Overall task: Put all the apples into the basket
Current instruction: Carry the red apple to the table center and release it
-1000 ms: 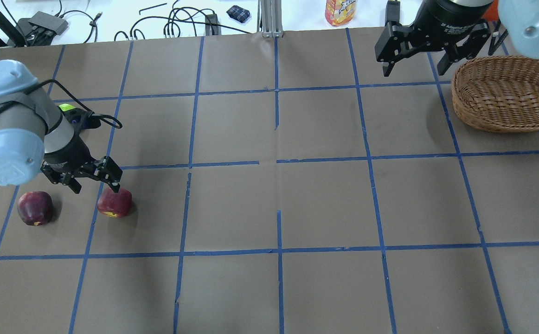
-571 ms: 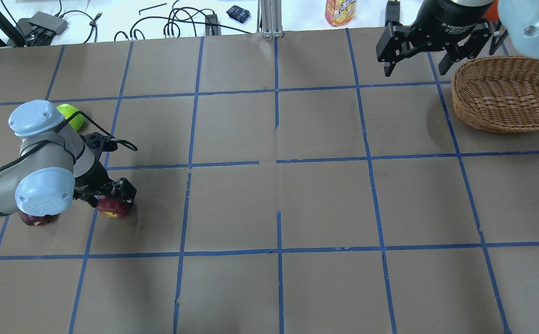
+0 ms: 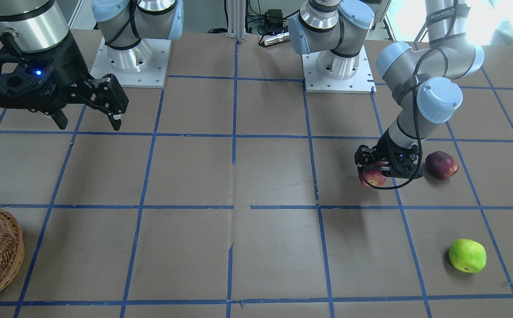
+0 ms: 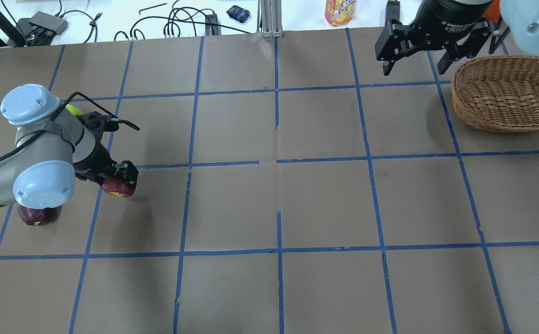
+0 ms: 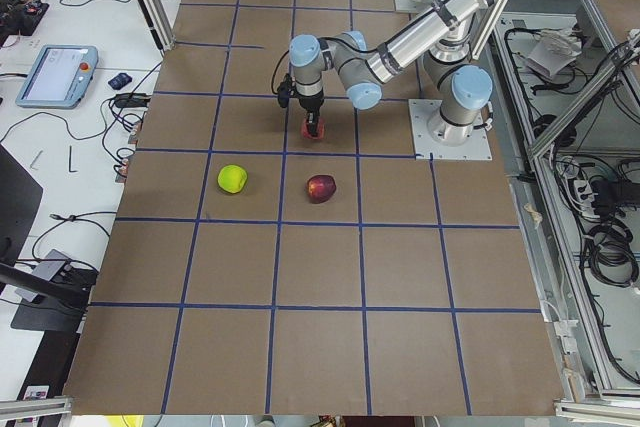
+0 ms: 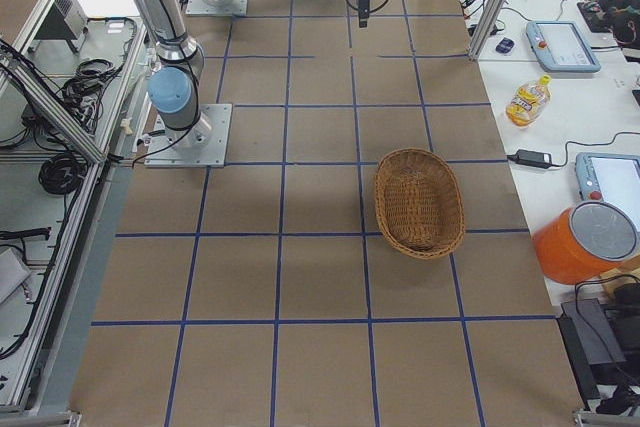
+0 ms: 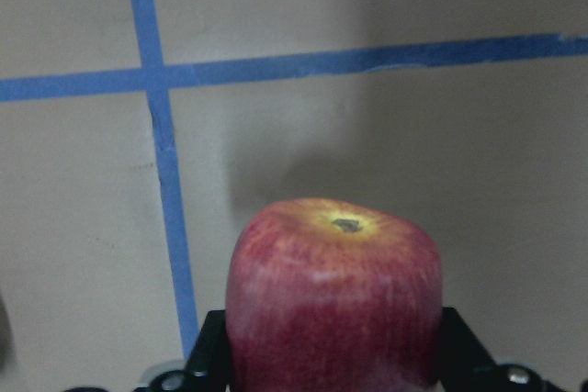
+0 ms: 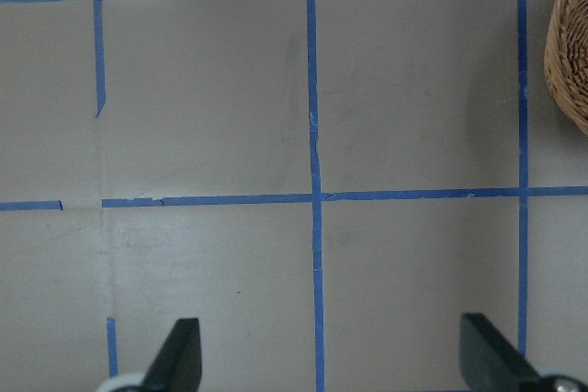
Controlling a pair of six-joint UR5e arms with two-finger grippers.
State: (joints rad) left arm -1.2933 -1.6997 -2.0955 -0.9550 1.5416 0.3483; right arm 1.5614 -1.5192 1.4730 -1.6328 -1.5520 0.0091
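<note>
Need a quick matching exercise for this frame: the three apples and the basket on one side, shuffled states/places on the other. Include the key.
Things:
1. red apple
2. maroon apple
3. green apple
4. basket

States:
a. holds no apples
b. clamped between the fingers of the left gripper
c. lying loose, well apart from the other two apples
d. lying loose, close beside the left gripper

Pairs: 1-b, 2-d, 3-c, 4-a

Open table runs from my left gripper, clamped on the red apple, across to the basket. My right gripper hangs spread beside the basket's centre-side rim, close to that path; the maroon apple sits near my left gripper's outer side.
</note>
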